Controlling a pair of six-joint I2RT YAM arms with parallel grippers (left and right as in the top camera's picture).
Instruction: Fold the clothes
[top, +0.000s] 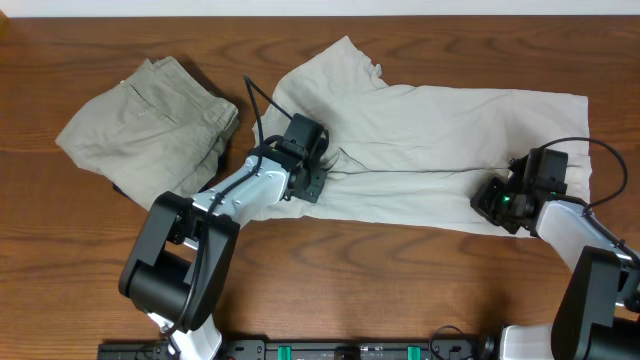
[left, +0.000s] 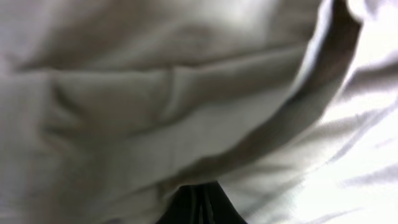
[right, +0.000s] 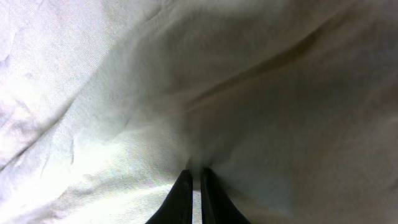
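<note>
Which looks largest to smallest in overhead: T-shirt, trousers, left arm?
1. T-shirt.
2-3. trousers and left arm: alike in extent, and the arm sits nearer the camera, so unranked.

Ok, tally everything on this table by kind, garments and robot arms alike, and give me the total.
Pale T-shirt: 1
Khaki trousers: 1
Robot arms: 2 (left arm, right arm)
Total: 4
</note>
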